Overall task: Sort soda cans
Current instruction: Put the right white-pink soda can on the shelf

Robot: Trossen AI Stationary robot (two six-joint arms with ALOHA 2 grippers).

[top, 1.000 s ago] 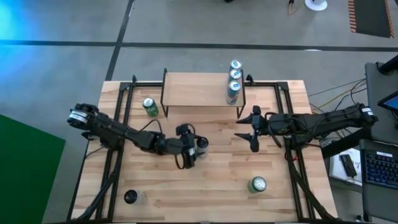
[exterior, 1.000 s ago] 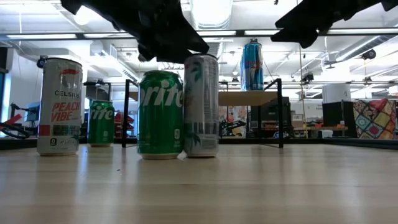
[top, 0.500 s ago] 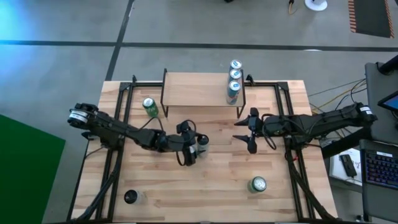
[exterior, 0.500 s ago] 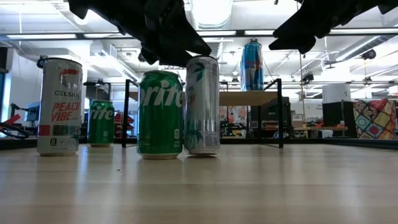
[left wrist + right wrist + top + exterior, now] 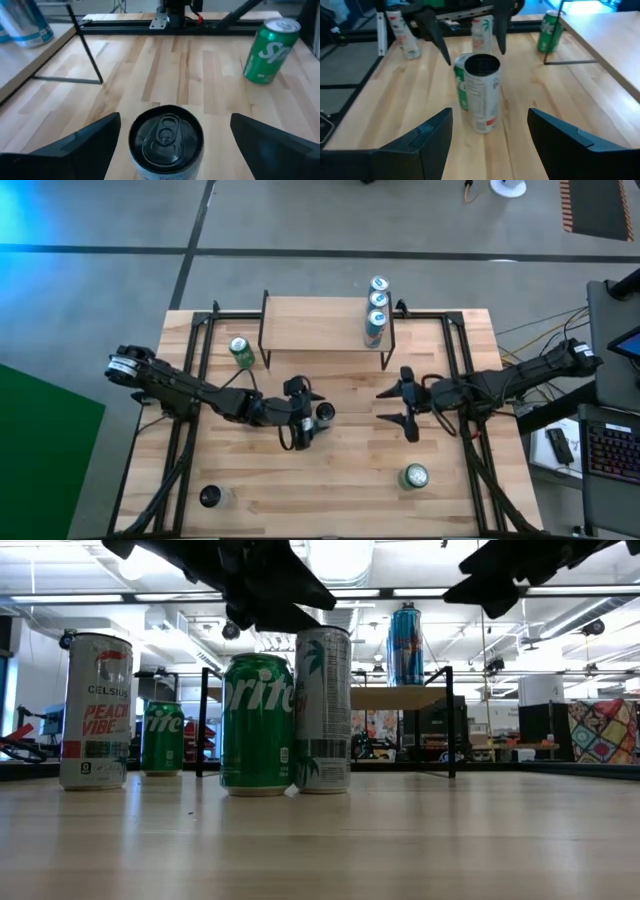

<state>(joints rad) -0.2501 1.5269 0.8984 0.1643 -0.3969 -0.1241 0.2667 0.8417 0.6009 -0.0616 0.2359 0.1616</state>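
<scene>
Left gripper (image 5: 312, 412) is hovering spread over a silver palm-printed can (image 5: 323, 710), a green metal can (image 5: 258, 725) crowding it; right gripper (image 5: 404, 406) is waiting agape.

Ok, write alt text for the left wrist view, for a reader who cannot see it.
A dark-topped soda can stands upright on the wooden table, centred between the left gripper's two open dark fingers. Farther off stands a green can, and a pale blue can sits on a raised shelf.
</scene>
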